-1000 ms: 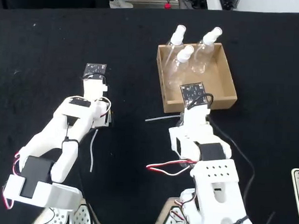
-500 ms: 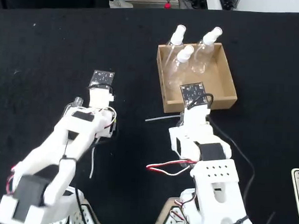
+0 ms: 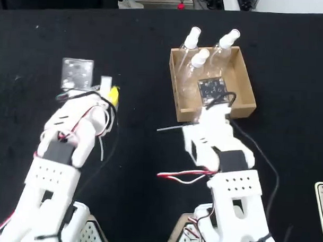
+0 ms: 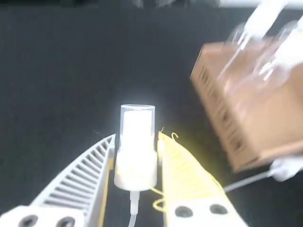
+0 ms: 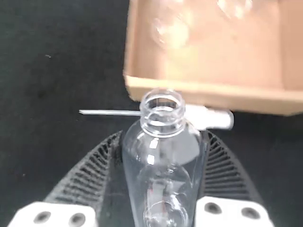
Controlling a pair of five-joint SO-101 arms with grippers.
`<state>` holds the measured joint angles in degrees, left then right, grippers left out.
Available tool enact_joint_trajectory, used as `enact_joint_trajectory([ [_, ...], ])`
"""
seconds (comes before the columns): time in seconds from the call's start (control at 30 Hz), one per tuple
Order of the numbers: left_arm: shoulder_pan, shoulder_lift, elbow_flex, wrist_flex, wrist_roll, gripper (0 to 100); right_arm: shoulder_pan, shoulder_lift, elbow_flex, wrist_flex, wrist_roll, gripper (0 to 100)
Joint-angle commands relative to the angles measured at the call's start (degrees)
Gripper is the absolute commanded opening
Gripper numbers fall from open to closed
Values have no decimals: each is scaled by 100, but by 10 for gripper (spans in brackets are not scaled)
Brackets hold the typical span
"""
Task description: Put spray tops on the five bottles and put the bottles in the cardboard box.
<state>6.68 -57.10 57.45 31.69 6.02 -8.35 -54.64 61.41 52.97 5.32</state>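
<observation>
1. Black bench (image 3: 142, 51): both arms are stretched forward. The left one is well apart from the box and the right one is at the box's near wall.
2. Cardboard box (image 3: 246, 84): one, with three capped bottles (image 3: 219, 59) leaned inside.
3. Right hand (image 5: 163, 142): closed around one uncapped bottle (image 5: 162, 113), near the box.
4. Left hand (image 4: 136, 137): clamped on one spray top (image 4: 136, 161).
5. One loose spray top (image 5: 213, 117) is laid on the bench beside the box.

The cardboard box (image 3: 241, 110) sits toward the far edge of the table (image 3: 48, 32), with three spray-topped bottles (image 3: 194, 71) leaning in it. The right arm (image 3: 216, 141) hangs over its near wall, a thin white tube (image 3: 172, 128) beside it. The left gripper (image 3: 110, 87) is well apart, nearer the left edge.
</observation>
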Motion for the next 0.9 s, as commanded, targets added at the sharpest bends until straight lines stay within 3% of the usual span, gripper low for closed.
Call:
enact_joint_trajectory([
  [0.0, 127, -721, -13, -88, 343, 43, -580, -92, -321, -492, -26, 174],
  [0.2, -198, -1538, 716, -123, 993, 43, -1433, -92, -127, -1415, -26, 175],
  [0.53, -558, -2514, 1420, -1714, 1134, 44, -1978, -119, 602, -2391, -26, 177],
  [0.87, -40, -2514, 769, -2444, 1090, 44, -2409, -2413, 1780, -2444, -26, 174],
])
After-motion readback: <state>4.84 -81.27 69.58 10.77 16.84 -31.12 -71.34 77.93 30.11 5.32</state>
